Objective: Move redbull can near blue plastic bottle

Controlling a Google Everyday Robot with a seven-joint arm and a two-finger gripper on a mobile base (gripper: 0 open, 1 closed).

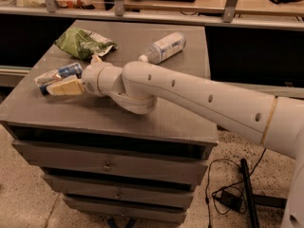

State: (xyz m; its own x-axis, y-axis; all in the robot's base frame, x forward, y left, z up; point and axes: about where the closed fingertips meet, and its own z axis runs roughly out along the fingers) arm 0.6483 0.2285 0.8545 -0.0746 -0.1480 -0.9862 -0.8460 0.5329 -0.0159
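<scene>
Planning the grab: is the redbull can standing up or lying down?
Lying down: the redbull can rests lengthwise on the cabinet top; the pincer is low beside it.

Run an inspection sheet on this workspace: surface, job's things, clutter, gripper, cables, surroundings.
Surface: grey cabinet top, drawers below.
Job's things: redbull can lying near the left edge; blue plastic bottle on its side at the back, well apart from the can.
Clutter: green snack bag, back left.
Grippers: gripper right at the can's near side, low over the top; arm reaches in from the right.
Cables: black cable and adapter on the floor, right of the cabinet.
Surroundings: counter ledge behind.
</scene>
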